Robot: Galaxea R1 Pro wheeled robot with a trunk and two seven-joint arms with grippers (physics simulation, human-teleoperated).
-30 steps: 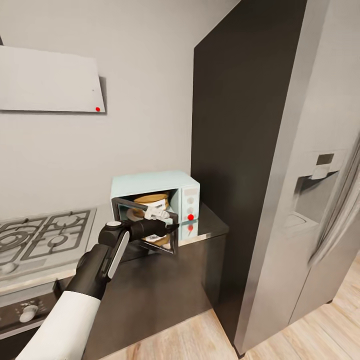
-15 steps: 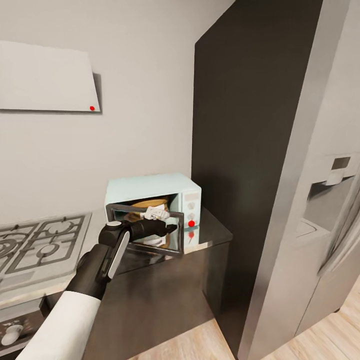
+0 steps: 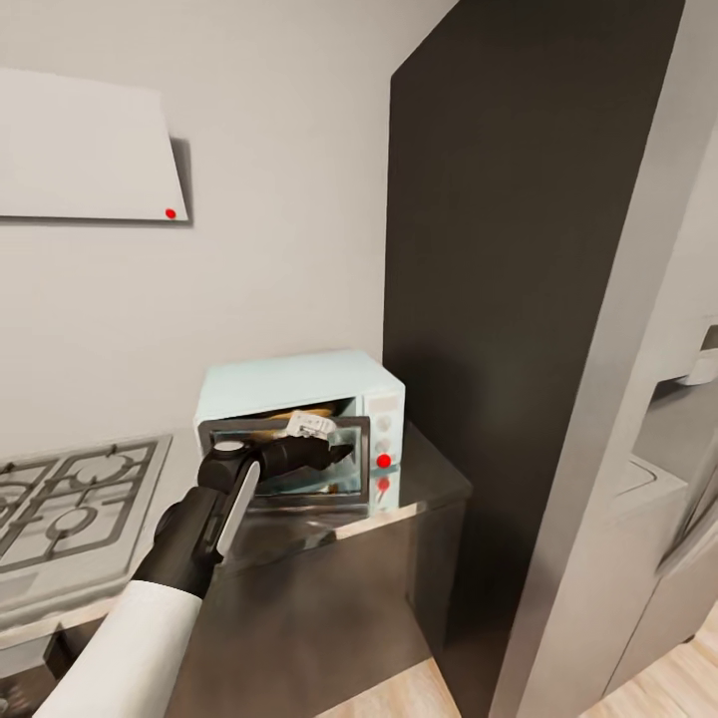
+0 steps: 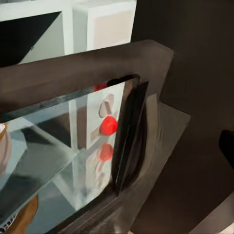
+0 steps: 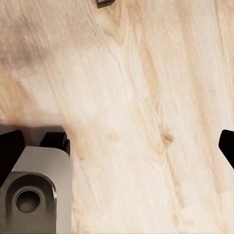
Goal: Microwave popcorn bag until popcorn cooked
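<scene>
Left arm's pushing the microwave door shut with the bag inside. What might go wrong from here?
1. The black-framed glass door of the pale blue-mint microwave is only partly closed; the left gripper presses near its free edge and might slip off.
2. The brown paper popcorn bag peeks above the door's top edge; if it sits too far forward, the door may catch it.

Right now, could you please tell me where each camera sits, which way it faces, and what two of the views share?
Head view: from the robot's head, looking down at the microwave on the countertop; the left arm reaches to its door, left gripper.
Left wrist view: near the left gripper, facing the microwave's glass door close up.
Right wrist view: on the right arm, facing the wood floor.
Shared: head and left wrist views both show the microwave's red dot.
</scene>
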